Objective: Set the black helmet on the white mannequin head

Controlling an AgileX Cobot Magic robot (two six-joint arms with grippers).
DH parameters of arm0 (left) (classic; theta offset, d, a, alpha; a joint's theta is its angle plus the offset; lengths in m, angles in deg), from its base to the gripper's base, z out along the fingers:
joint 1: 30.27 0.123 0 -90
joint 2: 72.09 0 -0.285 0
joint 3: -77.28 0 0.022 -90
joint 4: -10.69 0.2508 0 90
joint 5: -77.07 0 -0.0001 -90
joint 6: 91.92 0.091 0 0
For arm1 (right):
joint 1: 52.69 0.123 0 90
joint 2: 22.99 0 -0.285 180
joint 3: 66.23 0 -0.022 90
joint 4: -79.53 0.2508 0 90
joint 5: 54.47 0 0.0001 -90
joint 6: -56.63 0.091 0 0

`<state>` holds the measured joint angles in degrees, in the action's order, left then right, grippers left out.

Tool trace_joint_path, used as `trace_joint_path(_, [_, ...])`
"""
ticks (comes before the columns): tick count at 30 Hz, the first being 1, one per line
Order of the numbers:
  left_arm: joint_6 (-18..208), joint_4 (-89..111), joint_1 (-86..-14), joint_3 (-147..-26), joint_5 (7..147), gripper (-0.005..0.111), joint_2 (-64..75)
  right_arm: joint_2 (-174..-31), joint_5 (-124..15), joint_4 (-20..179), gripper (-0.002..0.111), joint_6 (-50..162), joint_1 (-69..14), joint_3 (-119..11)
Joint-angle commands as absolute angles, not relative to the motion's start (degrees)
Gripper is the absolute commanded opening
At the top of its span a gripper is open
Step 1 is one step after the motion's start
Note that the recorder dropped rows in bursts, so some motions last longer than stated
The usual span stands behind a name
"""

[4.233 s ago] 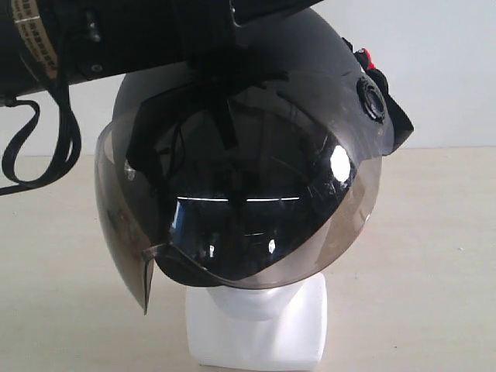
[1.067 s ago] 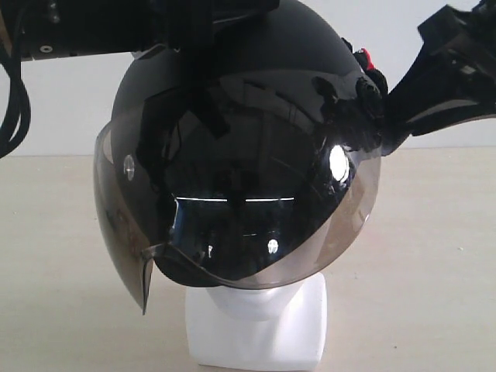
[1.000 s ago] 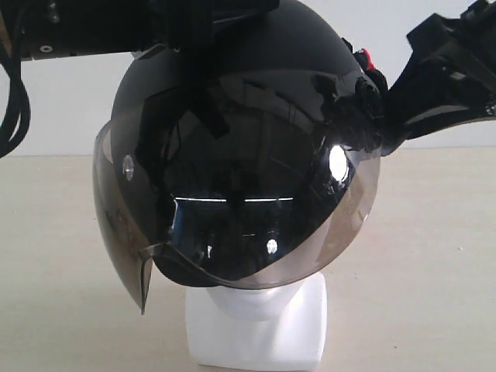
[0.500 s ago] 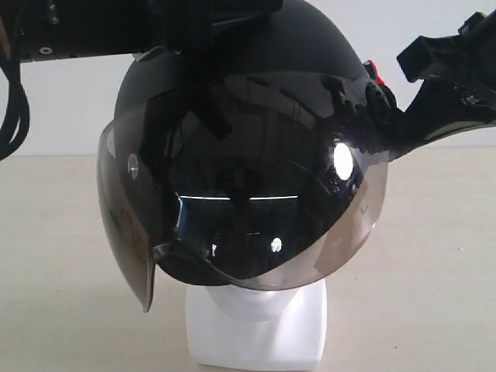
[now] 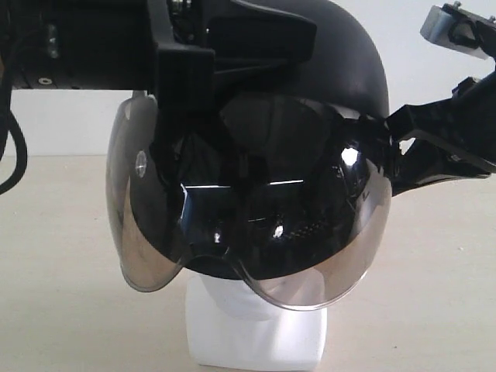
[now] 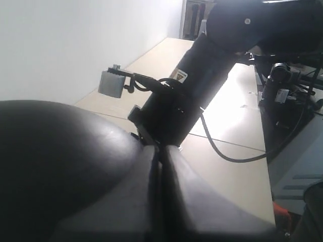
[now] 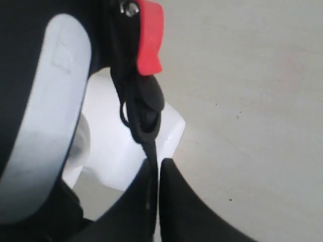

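Observation:
The black helmet [image 5: 341,54] sits over the white mannequin head, whose neck and squarish base [image 5: 256,333] show below the smoky visor [image 5: 310,232]; the face is hidden. My left gripper [image 5: 232,46] is on the helmet's top front. In the left wrist view its fingers [image 6: 160,151] are shut tight beside the dome [image 6: 55,151]. My right gripper [image 5: 395,147] is at the helmet's right side. In the right wrist view it [image 7: 157,164] is shut against the black chin strap [image 7: 146,116] under a red tab [image 7: 150,35], above the white base [image 7: 131,151].
The head stands on a beige table [image 5: 434,294] before a white wall. The left arm's black body and cables [image 5: 70,46] fill the upper left. The right arm [image 6: 202,85] reaches in from beyond the helmet.
The helmet has dropped lower over the head, with its visor swung round. The left gripper stayed nearly in place over the visor. The right gripper moved down beside the helmet's right side.

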<state>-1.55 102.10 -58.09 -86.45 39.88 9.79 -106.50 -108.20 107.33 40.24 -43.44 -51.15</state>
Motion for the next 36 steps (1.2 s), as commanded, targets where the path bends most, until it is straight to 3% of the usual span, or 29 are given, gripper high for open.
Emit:
trace_joint_path(1, [-2.16,102.76,-58.3,-86.23,41.81,0.004,9.52,-105.22,-105.19,104.76,0.022,36.65,-44.12,-50.42])
trace_joint_path(6, [-2.39,103.01,-58.3,-86.23,43.96,0.004,9.52,-100.96,-100.37,105.15,0.073,37.23,-44.12,-50.42])
trace_joint_path(16, [-2.39,103.02,-58.3,-86.23,44.4,0.004,9.52,-93.04,-101.49,103.46,0.077,39.34,-44.12,-52.57])
trace_joint_path(19, [-2.39,103.02,-58.3,-86.23,44.54,0.004,9.52,-91.34,-105.15,101.52,0.068,41.71,-44.12,-56.62])
trace_joint_path(22, [-2.39,103.02,-58.2,-86.23,45.05,0.004,9.52,-90.56,-108.81,104.9,0.04,40.6,-44.12,-60.56])
trace_joint_path(25, [-2.39,103.02,-58.2,-86.23,47.33,0.004,9.52,-90.41,-111.1,112.32,0.004,33.54,-44.12,-63.94])
trace_joint_path(26, [-2.39,103.02,-58.2,-86.23,47.73,0.004,9.52,-90.41,-112.03,114.4,0.0,31.08,-44.12,-64.61])
trace_joint_path(36, [-2.39,103.02,-55.29,-89.76,50.81,0.004,9.66,-91.36,-117.84,126.83,0.0,20.96,-44.12,-65.09])
